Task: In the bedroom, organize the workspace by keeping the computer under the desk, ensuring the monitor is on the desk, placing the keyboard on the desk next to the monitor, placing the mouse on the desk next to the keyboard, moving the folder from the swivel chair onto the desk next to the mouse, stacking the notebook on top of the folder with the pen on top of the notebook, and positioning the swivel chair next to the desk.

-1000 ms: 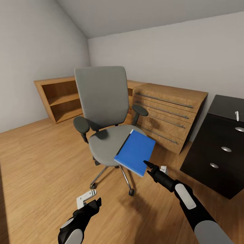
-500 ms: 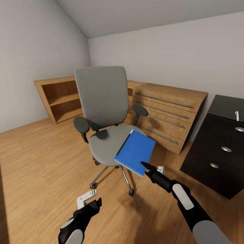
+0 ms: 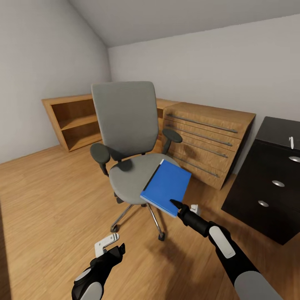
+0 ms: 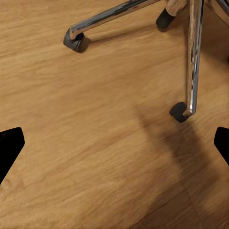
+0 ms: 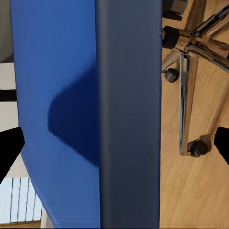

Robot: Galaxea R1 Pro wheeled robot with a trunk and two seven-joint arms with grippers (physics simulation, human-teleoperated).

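The swivel chair [image 3: 125, 137] stands in the middle of the room, its grey front facing me. The bright blue folder [image 3: 166, 186] lies on the seat and juts out over the seat's front right edge. My right gripper [image 3: 183, 206] is open at the folder's near corner. In the right wrist view the folder's edge [image 5: 126, 114] runs between the two spread fingertips. My left gripper [image 3: 111, 246] hangs low and open over the floor, near the chair's chrome base [image 4: 191, 57]. A thin white pen [image 3: 292, 142] lies on the black cabinet at the right.
A light wooden drawer chest [image 3: 208, 137] stands behind the chair, and a low open wooden shelf [image 3: 75, 121] runs along the left wall. A black drawer cabinet [image 3: 271, 187] with round knobs stands at the right. Wooden floor [image 3: 50, 200] lies open to the left.
My right gripper has crept to the left, up to the folder's near corner. The left arm, chair and folder have stayed still.
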